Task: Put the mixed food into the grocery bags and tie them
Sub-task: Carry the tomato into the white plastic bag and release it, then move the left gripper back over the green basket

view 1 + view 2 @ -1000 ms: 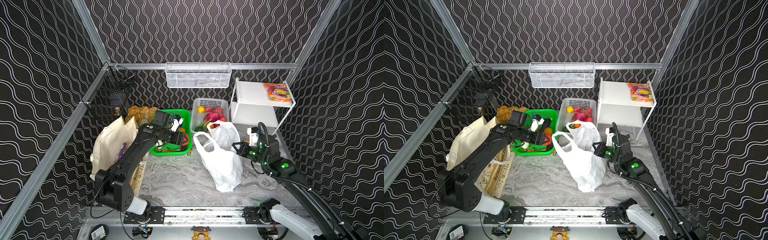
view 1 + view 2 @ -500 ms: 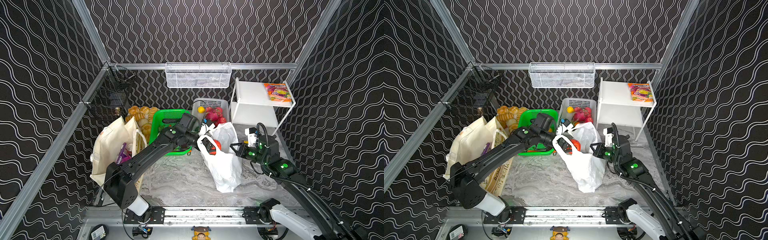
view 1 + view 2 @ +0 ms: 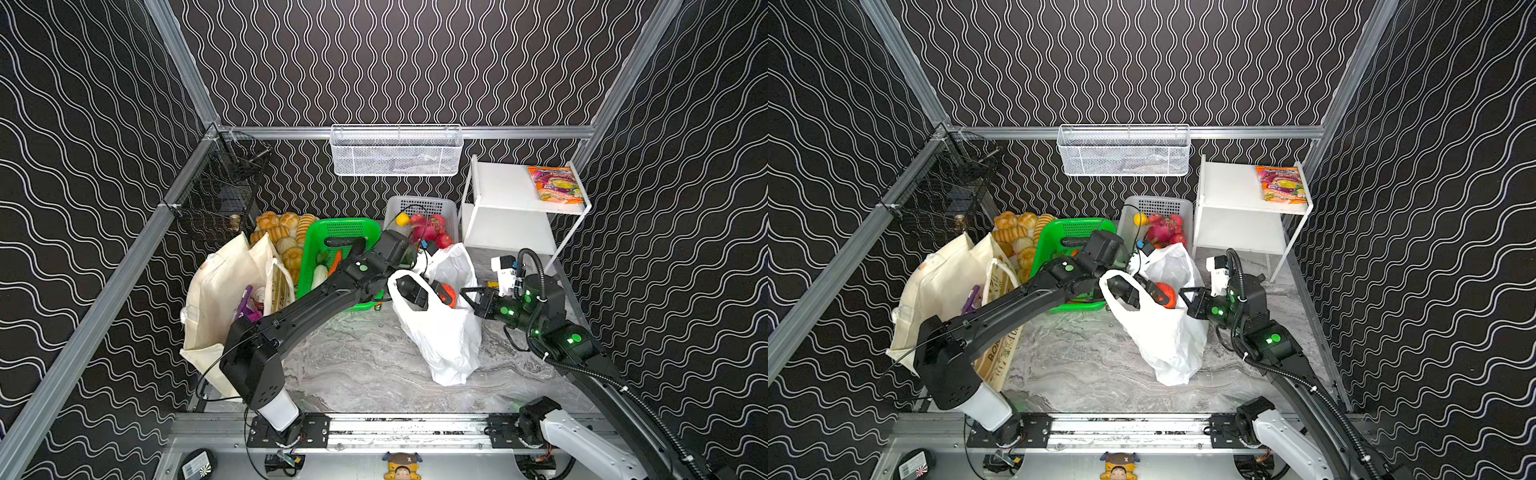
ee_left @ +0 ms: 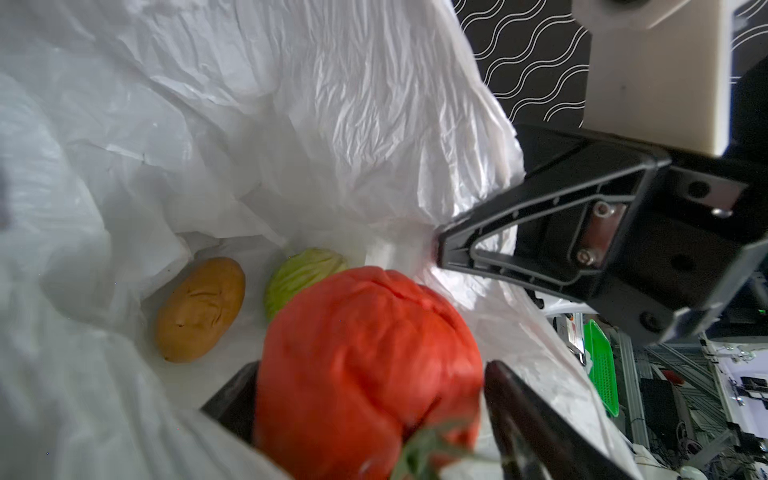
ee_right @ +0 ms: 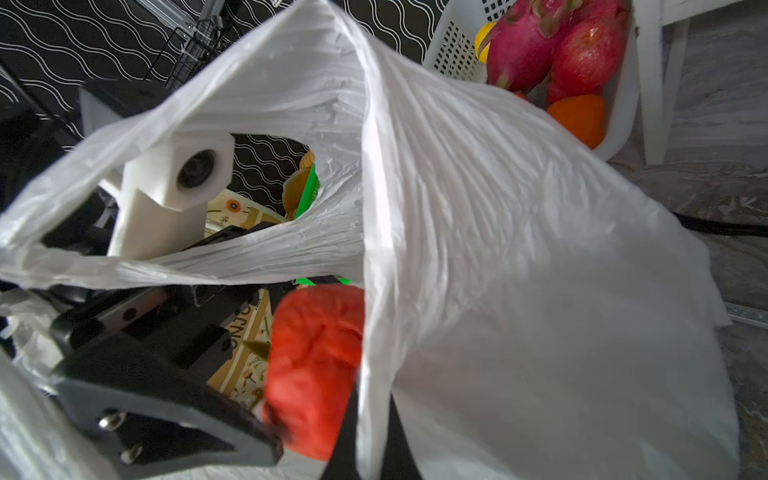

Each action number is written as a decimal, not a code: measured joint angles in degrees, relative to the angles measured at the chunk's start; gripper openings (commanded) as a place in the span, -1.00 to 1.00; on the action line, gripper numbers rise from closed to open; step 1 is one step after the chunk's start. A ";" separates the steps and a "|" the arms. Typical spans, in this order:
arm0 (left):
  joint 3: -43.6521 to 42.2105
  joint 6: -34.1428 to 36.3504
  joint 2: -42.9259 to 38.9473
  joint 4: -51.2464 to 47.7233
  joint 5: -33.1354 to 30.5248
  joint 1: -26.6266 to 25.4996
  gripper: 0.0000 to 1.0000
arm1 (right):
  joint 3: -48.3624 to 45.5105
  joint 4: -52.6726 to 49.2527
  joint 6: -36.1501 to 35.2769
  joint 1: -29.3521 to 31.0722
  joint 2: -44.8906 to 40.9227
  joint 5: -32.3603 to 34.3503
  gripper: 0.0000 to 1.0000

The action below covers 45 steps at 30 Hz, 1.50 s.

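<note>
The white plastic bag (image 3: 440,340) (image 3: 1163,332) stands mid-table with its mouth held wide. My right gripper (image 3: 467,295) (image 5: 374,440) is shut on its right rim. Over that mouth hovers my left gripper (image 3: 430,293) (image 4: 365,386), open, with the red tomato (image 3: 446,293) (image 4: 365,353) loose between its fingers and a gap on one side. At the bag's bottom lie a brown potato (image 4: 199,309) and a green cabbage (image 4: 303,274). The cream canvas tote (image 3: 220,299) stands at the left with a purple packet (image 3: 245,301) and a soda can (image 3: 259,295) inside.
A green basket (image 3: 332,237) sits behind the left arm, bread rolls (image 3: 278,232) beside it. Behind the bag is a white basket (image 3: 419,205) of fruit. A white shelf (image 3: 511,191) at the back right carries a colourful packet (image 3: 555,185). A wire basket (image 3: 397,151) hangs on the back wall.
My left gripper swung from the green basket to the plastic bag's mouth carrying the tomato, and its jaws have now spread off it. The right gripper has kept its hold on the rim.
</note>
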 measured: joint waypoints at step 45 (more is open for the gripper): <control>-9.09 1.53 -21.38 -2.95 -30.56 19.85 0.48 | 0.66 -8.55 3.19 -0.33 -2.01 17.49 -1.00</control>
